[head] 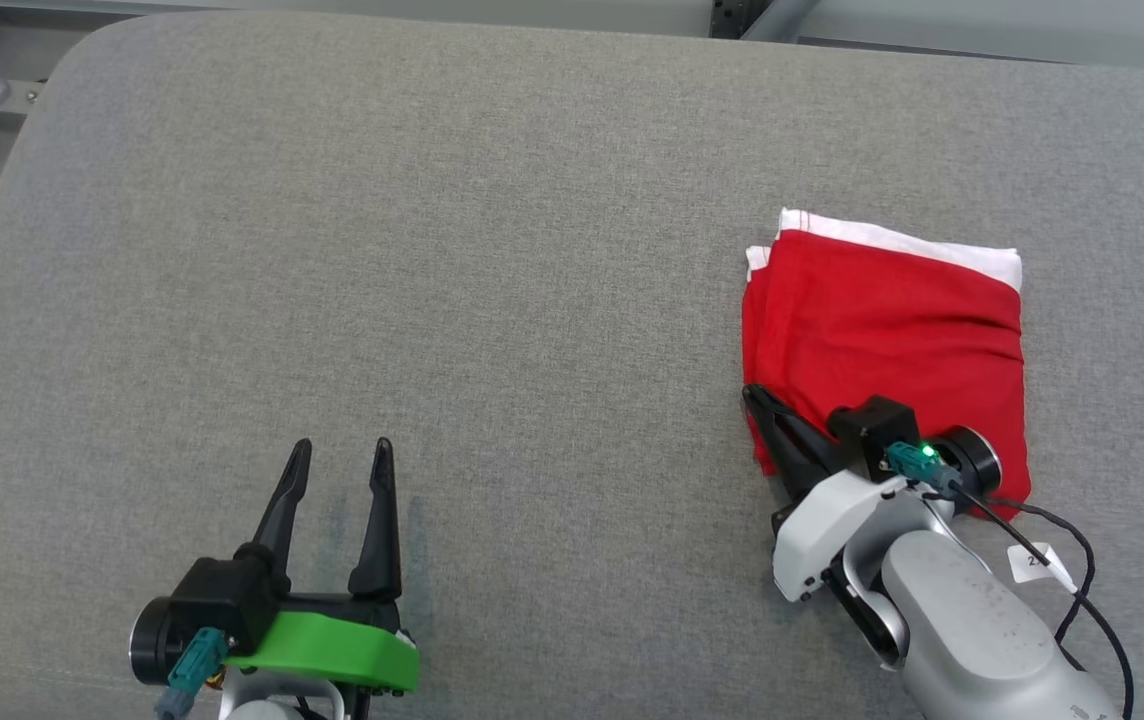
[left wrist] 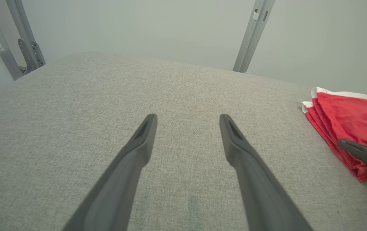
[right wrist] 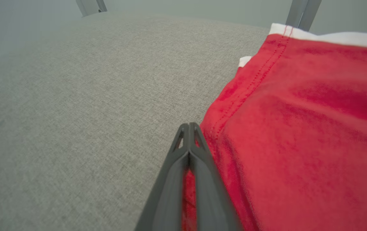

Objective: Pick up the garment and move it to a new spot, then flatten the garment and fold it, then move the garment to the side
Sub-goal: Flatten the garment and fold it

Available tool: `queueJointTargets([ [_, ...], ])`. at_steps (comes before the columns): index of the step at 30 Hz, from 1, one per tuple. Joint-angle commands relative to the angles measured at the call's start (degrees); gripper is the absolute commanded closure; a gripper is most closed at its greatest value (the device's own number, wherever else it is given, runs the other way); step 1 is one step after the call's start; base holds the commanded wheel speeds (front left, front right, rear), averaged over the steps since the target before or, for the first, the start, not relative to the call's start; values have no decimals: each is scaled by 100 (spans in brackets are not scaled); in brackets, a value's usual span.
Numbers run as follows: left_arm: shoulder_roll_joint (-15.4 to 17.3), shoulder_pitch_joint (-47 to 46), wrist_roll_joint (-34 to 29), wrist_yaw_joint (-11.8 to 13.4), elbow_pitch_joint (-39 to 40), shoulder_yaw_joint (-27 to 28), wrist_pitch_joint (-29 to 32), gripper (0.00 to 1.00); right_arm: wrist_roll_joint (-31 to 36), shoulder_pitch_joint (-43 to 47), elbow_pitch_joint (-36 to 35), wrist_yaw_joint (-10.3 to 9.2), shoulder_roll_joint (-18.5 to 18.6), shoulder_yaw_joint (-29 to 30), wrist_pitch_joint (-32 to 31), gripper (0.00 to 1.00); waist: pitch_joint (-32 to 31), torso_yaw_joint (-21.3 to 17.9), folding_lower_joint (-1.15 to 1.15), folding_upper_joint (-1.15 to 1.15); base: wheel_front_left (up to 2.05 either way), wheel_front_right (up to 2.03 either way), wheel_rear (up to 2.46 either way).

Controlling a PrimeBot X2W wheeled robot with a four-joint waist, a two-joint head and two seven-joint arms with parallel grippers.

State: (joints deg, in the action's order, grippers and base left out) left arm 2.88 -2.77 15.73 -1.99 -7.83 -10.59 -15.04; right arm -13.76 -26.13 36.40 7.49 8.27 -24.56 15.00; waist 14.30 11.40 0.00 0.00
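With my right gripper pinched shut at the folded garment's near corner and my left gripper spread wide, dragging could snag a layer and undo the fold.

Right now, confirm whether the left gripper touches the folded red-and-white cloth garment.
No, the left gripper stands over grey worktop, apart from the garment.

- Bright, even, diffuse light; the grey woven-fabric worktop carries no glare, and its weave is crisp in the head view.
- Shadows are faint and soft-edged, plainest beside the pale right forearm.
- A small green lamp glows on that wrist.
- Both wrist views bow the worktop's far edge and turn hazy towards the back.
- The folded red garment with white trim looks oversaturated and blotchy close up.
- The left gripper's dark jaws blur near the bottom edge.
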Motion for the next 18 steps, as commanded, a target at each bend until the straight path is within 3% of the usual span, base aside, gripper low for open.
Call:
queueJointTargets([
  [1, 7, -17, 56, 25, -18, 15, -15, 0, -42, -21, 79, -1, -16, -72, 20, 100, -20, 12, 0, 0, 0, 0, 0],
  [7, 7, 80, 64, 42, -13, 67, -15, 0, -163, 13, -80, -1, -78, -153, 20, 100, -141, -22, 0, 0, 0, 0, 0],
  [14, 8, 305, -6, 51, 32, 331, -15, 0, -156, 578, -1094, -1, 79, 327, 20, 100, -478, -221, 0, 0, 0, 0, 0],
  [16, 7, 383, -13, 51, 33, 411, -15, 0, -84, 853, -1389, -1, 140, 548, 19, 61, -573, -312, 0, 0, 0, 0, 0],
  [17, 8, 408, -12, 43, 38, 440, -15, 0, -41, 977, -1552, -1, 169, 678, 19, 49, -613, -358, 0, 0, 0, 0, 0],
  [18, 8, 434, -11, 38, 46, 459, -15, 0, 3, 1085, -1721, -1, 204, 817, 20, 11, -641, -403, 0, 0, 0, 0, 0],
])
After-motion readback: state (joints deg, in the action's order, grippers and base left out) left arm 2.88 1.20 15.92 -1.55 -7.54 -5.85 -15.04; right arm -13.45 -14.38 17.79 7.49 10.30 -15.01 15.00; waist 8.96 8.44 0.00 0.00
